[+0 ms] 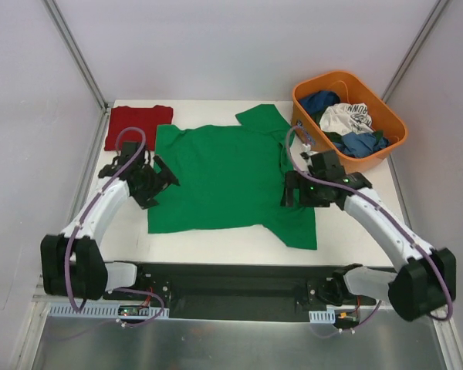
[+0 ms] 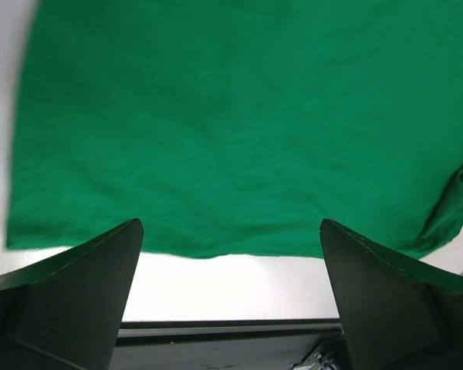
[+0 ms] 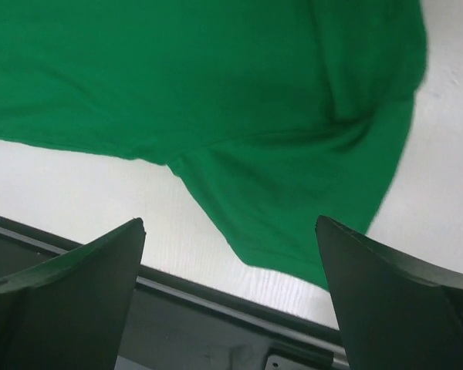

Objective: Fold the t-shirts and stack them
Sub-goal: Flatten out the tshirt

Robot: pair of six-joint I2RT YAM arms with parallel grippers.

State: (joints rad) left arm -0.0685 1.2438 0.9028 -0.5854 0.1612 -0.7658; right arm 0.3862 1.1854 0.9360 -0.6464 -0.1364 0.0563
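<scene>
Your left fingers (image 2: 77, 293) and right fingers (image 3: 69, 285) stood wide apart, holding nothing, at opposite sides of the green t-shirt (image 1: 228, 173) spread flat on the bench (image 1: 216, 245). The dark red t-shirt (image 1: 139, 123) lay far-left. Light, limp cloth: you would best pinch hem or sleeve edges.

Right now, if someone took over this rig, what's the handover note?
Left gripper: fingers open, holding nothing, at the green shirt's left edge.
Right gripper: fingers open, holding nothing, by that shirt's right sleeve.
Green shirt: spread flat mid-table, unfolded.
Red shirt: folded, far left corner.
Basket: far right, holds other clothes.
Done: red shirt folded.
Left: fold the green shirt, then stack the two.
</scene>
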